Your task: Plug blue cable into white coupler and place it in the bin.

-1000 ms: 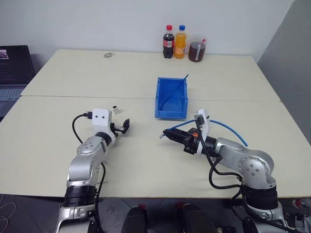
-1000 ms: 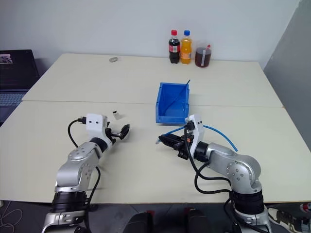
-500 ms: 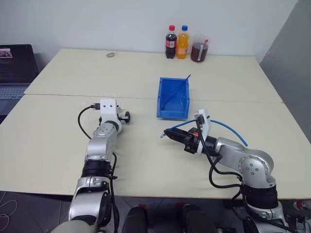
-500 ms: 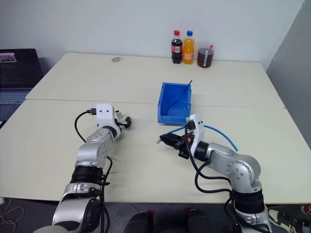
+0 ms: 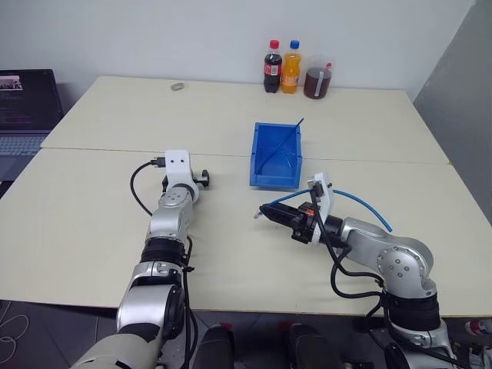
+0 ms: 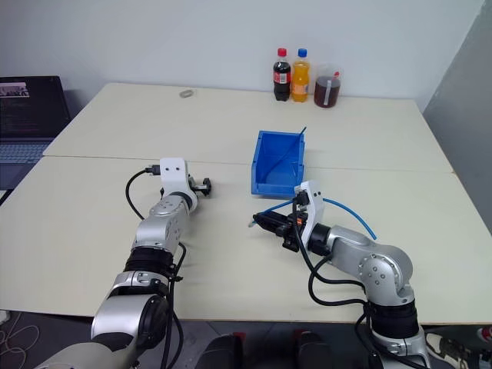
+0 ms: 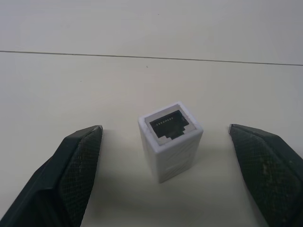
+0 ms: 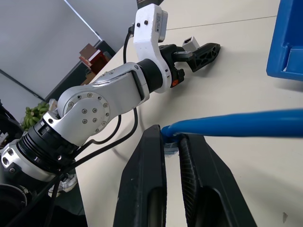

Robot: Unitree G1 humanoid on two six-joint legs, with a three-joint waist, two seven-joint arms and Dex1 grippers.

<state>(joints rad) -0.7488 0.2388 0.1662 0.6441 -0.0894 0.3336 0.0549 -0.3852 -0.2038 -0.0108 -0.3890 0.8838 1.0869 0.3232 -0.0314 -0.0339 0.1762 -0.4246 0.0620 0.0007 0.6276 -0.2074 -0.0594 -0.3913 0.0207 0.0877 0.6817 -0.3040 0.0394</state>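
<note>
The white coupler stands untouched between the wide-open left gripper; right gripper apparently clamps the blue cable.

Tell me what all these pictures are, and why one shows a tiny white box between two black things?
It is a robot with two arms, working at a big table. Two pictures come from cameras in its head, looking down over the arms. The other two come from small cameras on its wrists, looking along the fingers.

The tiny white box is the white coupler, a little socket standing on the table. The black things beside it are the fingers of the left pincer, spread wide on either side and not touching it.

The right pincer is shut on the blue cable, which arcs back over the arm. Behind it sits an open blue bin. At the far edge stand two soda bottles and a cup of dark drink. A laptop sits off to the robot's left.
</note>
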